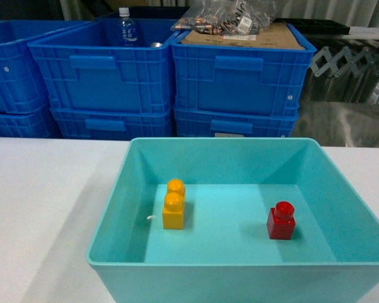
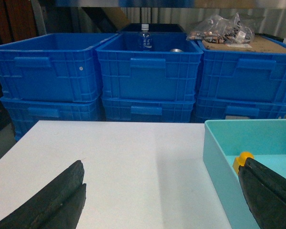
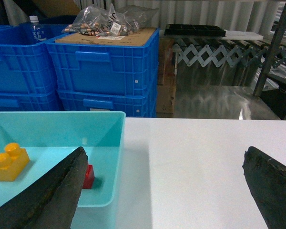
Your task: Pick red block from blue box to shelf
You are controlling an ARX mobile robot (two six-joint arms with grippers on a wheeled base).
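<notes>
While both grippers hang spread and empty, the red block (image 3: 88, 176) sits just left of the right gripper (image 3: 164, 191), the nearer one.

A blue box (image 1: 240, 161) is seen on a white surface (image 1: 44, 189). Inside it, a red block (image 1: 281, 221) is placed on the right and a yellow block (image 1: 174, 204) on the left, well apart. Dark blue crates (image 1: 101, 76) are stacked behind. A bottle (image 1: 127, 28) is seen in one crate.
</notes>
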